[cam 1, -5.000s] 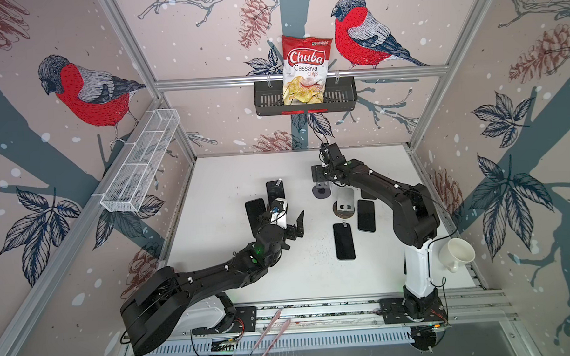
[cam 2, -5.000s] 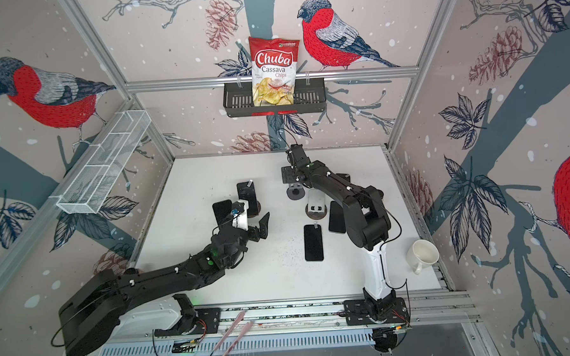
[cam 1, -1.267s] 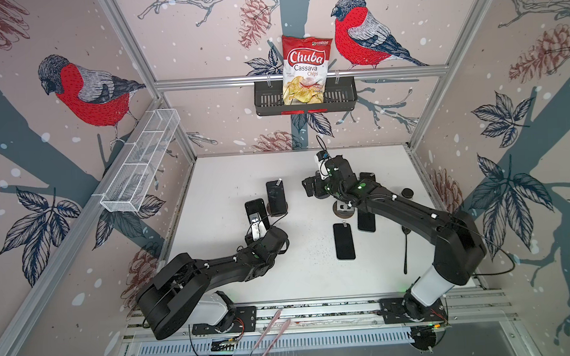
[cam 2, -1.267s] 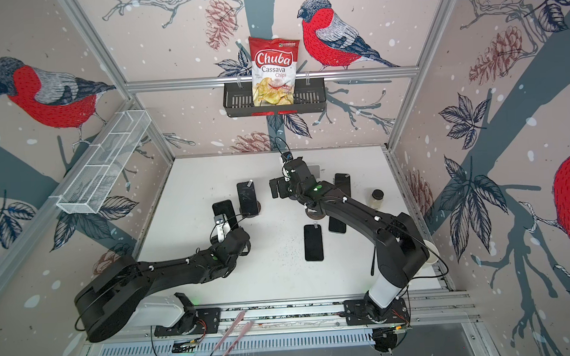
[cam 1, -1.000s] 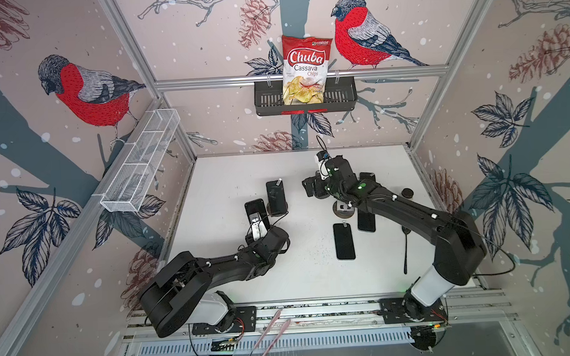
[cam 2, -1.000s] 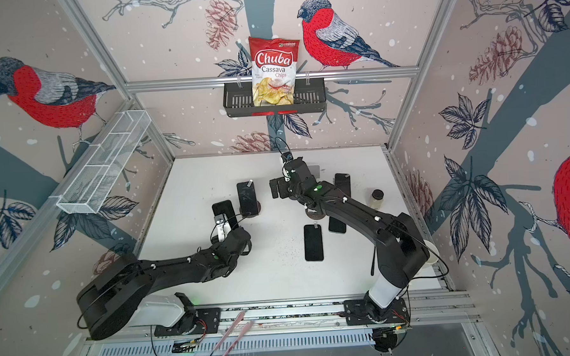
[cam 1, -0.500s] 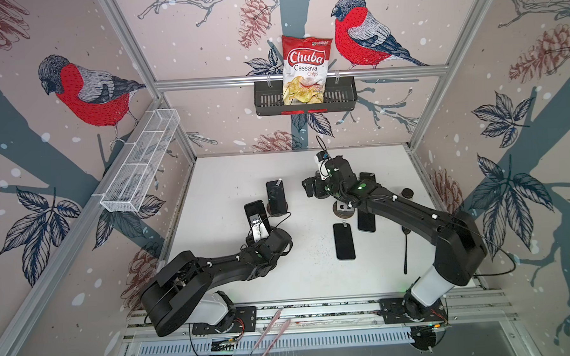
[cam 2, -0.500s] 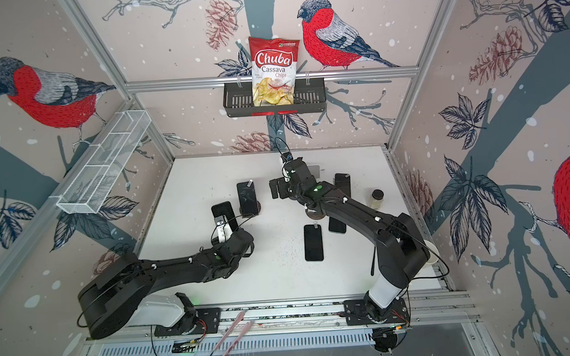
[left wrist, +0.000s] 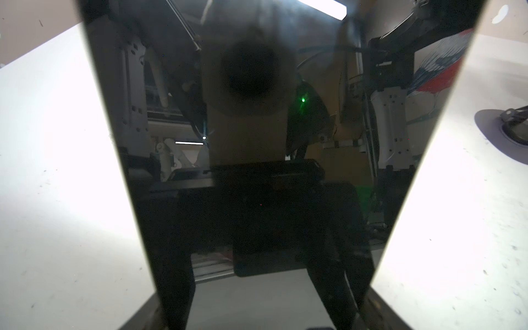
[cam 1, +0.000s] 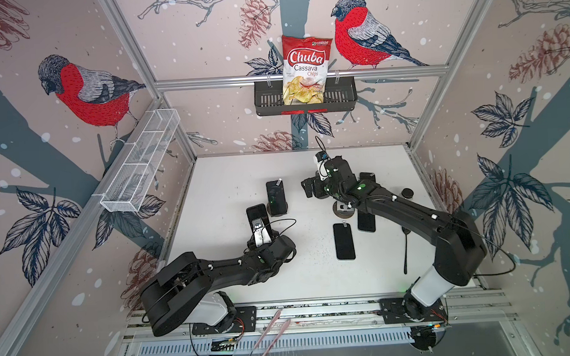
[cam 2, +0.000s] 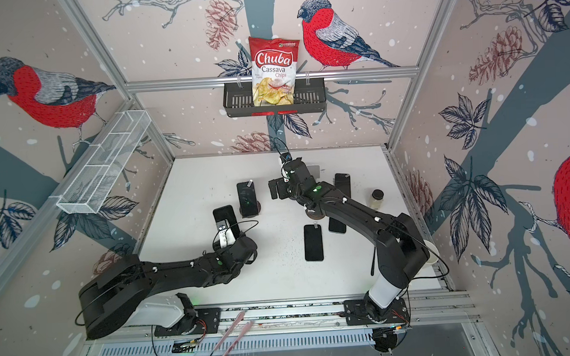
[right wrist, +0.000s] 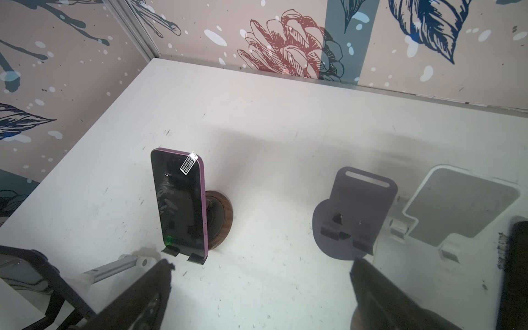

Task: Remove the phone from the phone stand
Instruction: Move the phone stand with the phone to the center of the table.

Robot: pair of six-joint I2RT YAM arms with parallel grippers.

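On the left wall hung a white wire basket [cam 1: 137,165], split into compartments, its length running along the wall. It was empty.

Next came my left gripper [cam 1: 260,226], low over the left half of the table [cam 1: 217,175]. Its jaws pressed against the two long edges of the phone [cam 1: 255,212], pinching it across its width. The phone stood tilted rather than flat. Its long axis ran from my gripper up and away toward the back wall, top end farthest from me. In the left wrist view its dark glass filled the middle. A silver arm of the phone stand [right wrist: 114,267] lay just beside it, and I could not tell whether the two touched.

Just to the right, nearer the back, a purple-edged phone [cam 1: 275,197] leaned upright on a round wooden stand [right wrist: 220,220], a white sticker at its top corner.

On the back wall a black basket [cam 1: 343,95] held a bag of cassava chips [cam 1: 307,68], standing upright.

My right gripper [cam 1: 312,189] hovered above the table with its fingers spread wide, between the purple-edged phone and a purple stand [right wrist: 357,217]. A white stand [right wrist: 457,211] stood just beside that one.

Farther right a flat phone [cam 1: 344,241] and a second flat phone [cam 1: 366,221] lay screen-up, long axes running front to back. Beyond them stood a jar [cam 2: 377,198] with a black lid and pale contents. A black spoon [cam 1: 405,246] lay nearer the front. A white cup [cam 2: 433,253] sat mostly hidden behind my right arm, so its inside was out of sight.
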